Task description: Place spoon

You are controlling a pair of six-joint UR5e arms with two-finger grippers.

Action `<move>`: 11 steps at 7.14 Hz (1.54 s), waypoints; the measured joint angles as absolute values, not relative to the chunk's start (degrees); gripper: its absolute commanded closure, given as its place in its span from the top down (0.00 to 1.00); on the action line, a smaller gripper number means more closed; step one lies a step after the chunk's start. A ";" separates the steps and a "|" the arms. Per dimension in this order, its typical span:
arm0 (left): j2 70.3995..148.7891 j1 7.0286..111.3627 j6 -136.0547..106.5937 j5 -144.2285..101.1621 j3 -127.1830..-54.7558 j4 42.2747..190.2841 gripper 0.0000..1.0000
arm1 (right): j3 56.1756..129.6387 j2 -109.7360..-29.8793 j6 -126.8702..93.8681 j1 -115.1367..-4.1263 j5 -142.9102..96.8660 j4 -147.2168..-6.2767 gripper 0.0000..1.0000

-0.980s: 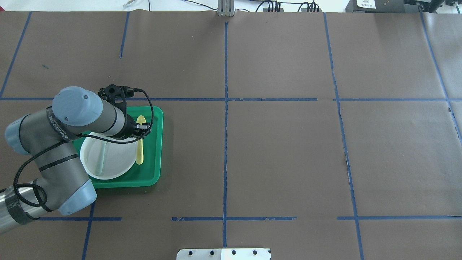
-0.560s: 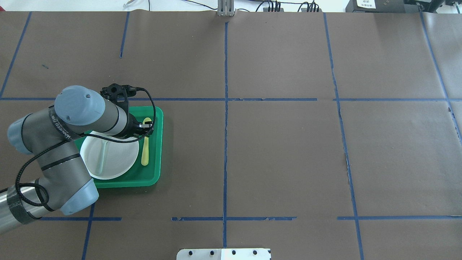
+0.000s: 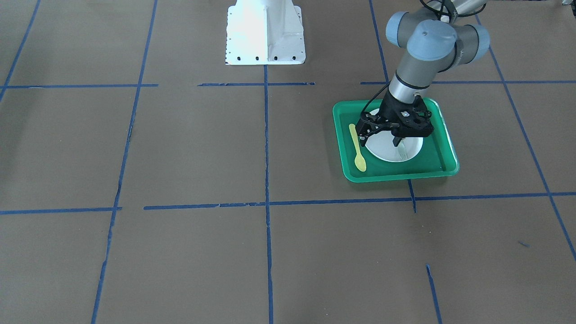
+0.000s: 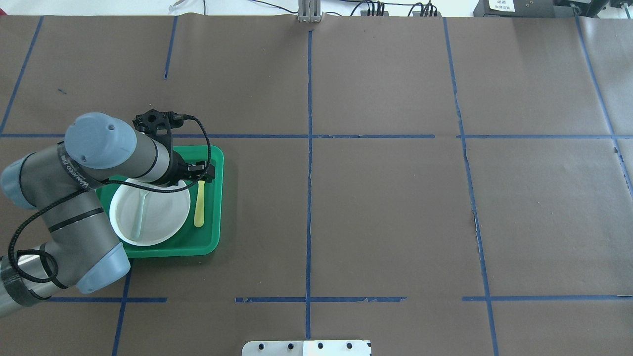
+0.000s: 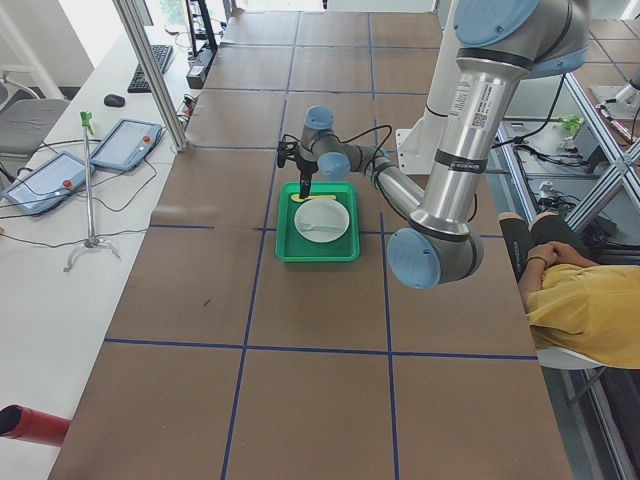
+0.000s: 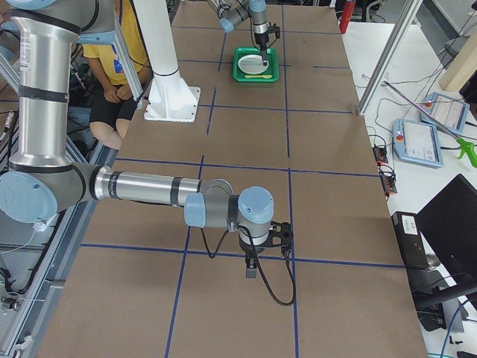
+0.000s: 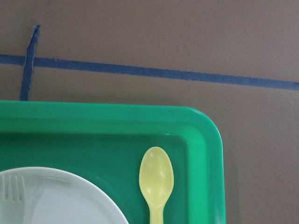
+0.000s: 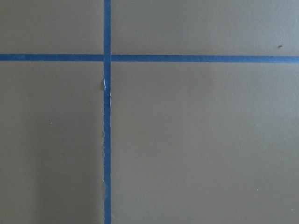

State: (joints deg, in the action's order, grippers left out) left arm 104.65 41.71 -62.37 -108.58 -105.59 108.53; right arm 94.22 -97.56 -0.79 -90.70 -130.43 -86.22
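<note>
— Exterior front-facing view: we see the left gripper (image 3: 379, 143) pointing down over the tray (image 3: 400, 175), fingers (image 3: 361, 140) spread apart with nothing between them.

— Agreed. What do we make of the spoon (image 3: 358, 148)?

— We see it as small, pale yellow plastic, with a straight flat handle and an oval bowl. The left wrist view shows the bowl facing up, smooth and a little glossy.

— And where does it lie from the gripper?

— It lies flat on the tray floor, under and just to the outer side of one finger. In the overhead view the gripper covers the bowl end, and the handle runs out from under it toward the robot.

— So we place it between the plate (image 4: 148, 212) and the tray's wall on the robot's right, bowl toward the far rim?

— Yes, beside the plate and not on it. A fork (image 7: 14, 187) lies on the plate.

— And the right gripper (image 6: 251, 267)?

— It hangs over bare table, well apart. Its fingers are apart.
</note>
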 measured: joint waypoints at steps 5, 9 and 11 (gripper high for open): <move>83.26 75.04 -10.98 -123.64 -104.15 107.76 1.00 | 94.22 -97.56 -0.79 -90.70 -130.43 -86.19 1.00; 79.26 92.92 12.94 -129.22 -100.11 95.99 1.00 | 94.22 -97.56 -0.79 -90.70 -130.43 -86.22 1.00; 78.52 93.61 14.21 -129.43 -99.22 94.23 1.00 | 94.22 -97.56 -0.78 -90.70 -130.43 -86.22 1.00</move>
State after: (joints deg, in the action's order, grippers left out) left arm 78.52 93.61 14.21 -129.43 -99.22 94.23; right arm 94.22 -97.56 -0.78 -90.70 -130.43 -86.22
